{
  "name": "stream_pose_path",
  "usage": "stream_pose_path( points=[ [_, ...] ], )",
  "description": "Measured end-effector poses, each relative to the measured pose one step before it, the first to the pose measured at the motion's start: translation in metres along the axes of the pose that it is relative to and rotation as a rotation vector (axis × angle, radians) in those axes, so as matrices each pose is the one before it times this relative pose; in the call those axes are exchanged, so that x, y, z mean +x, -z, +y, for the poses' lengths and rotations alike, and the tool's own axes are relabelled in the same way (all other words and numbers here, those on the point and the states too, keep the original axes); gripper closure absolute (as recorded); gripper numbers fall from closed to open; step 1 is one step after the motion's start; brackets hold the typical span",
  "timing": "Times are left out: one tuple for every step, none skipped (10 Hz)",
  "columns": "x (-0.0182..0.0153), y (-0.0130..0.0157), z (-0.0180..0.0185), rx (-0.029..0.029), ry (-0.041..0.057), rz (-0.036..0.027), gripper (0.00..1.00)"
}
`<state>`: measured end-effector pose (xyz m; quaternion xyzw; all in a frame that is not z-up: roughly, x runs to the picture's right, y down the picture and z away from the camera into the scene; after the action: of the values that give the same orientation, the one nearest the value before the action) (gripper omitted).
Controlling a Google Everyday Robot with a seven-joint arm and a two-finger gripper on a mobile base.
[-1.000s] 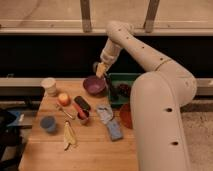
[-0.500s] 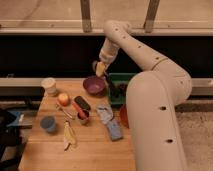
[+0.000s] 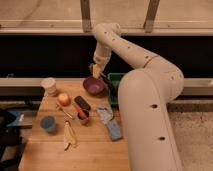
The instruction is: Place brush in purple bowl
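**Brush over the bowl, not yet down**

Your brush (image 3: 106, 79) shows as a slim dark stick slanting down and right from the gripper (image 3: 96, 71). Its lower end reaches past the right rim of the purple bowl (image 3: 93, 86), toward the green bin (image 3: 114, 80). The pincer sits just above the bowl's back edge, jaws closed right down, apparently pinching the brush's upper end. So the pick-up and carry look done, and the drop is what's left. By my read, you want the handle centred over the bowl before letting go, or it could tip onto the wooden table (image 3: 90, 150) or into the bin.
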<state>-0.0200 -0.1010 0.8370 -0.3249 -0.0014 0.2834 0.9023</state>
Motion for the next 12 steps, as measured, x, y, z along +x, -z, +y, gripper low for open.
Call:
stream_pose_path(
  points=[
    [0.00117, -0.00464, 0.00202, 0.00846, 0.01069, 0.03221, 1.0],
    [-0.00029, -0.00412, 0.00197, 0.00939, 0.01083, 0.02587, 1.0],
    [0.0013, -0.00526, 0.00265, 0.00458, 0.00636, 0.02405, 1.0],
    [0.00383, -0.004, 0.00079, 0.00897, 0.00264, 0.02057, 1.0],
    [-0.00044, -0.00416, 0.00222, 0.00587, -0.00082, -0.01401, 1.0],
    [0.00202, -0.00466, 0.00031, 0.00595, -0.00606, -0.01663, 1.0],
    [0.0021, -0.00055, -0.00161, 0.00826, -0.01261, -0.0326, 1.0],
    [0.00533, -0.00119, -0.00201, 0.00519, -0.0218, -0.03321, 1.0],
    [0.00159, -0.001, -0.00108, 0.00846, -0.00875, -0.01485, 1.0],
    [-0.00054, -0.00293, 0.00082, 0.00946, -0.00152, -0.00347, 1.0],
    [-0.00168, -0.00306, 0.00032, 0.01063, 0.00573, 0.00815, 1.0],
    [-0.00343, -0.00343, 0.00172, 0.00109, 0.00485, 0.00445, 1.0]
  ],
)
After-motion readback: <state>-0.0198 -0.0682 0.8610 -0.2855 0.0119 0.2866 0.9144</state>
